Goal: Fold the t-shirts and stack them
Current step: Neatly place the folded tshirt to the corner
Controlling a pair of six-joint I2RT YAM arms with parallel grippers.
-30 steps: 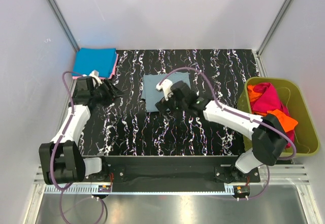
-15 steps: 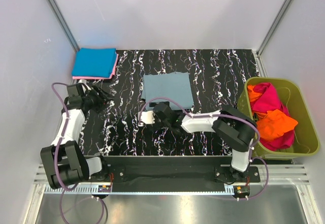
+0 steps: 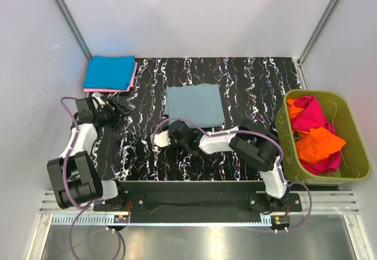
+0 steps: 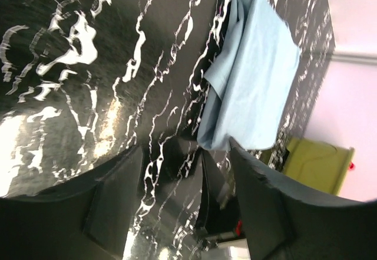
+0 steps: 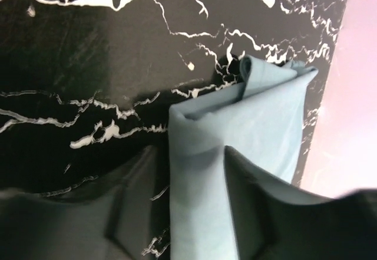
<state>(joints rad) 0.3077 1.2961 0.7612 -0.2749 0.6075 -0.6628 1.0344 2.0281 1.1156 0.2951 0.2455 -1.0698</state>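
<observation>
**Grey-blue shirt folded flat, right end effector at its near-left corner**

The dusty grey-blue t-shirt (image 3: 194, 105) lies folded into a neat rectangle on the black marbled bench (image 3: 253, 83). The right wrist view shows its layered edge and one small rolled corner.

The right end effector (image 5: 188, 177) sits just off this shirt's near-left corner. Its fingers (image 5: 135, 207) stand apart with the cloth's edge between them. I cannot tell whether they pinch the fabric or only straddle it.

Well to the left of the grey-blue shirt, the left end effector (image 3: 115, 111) hangs low over bare bench. Its jaws are spread and hold nothing.

Farther back and left of the grey-blue shirt, a folded bright blue shirt (image 3: 109, 72) rests on a pink one (image 3: 134, 76), whose edge peeks out along the right side and the near side.

To the right of the grey-blue shirt, off the marbled surface, stands an olive-green tub (image 3: 353, 171). Inside it, a magenta shirt (image 3: 309, 115) and an orange shirt (image 3: 318, 144) lie crumpled together.
</observation>
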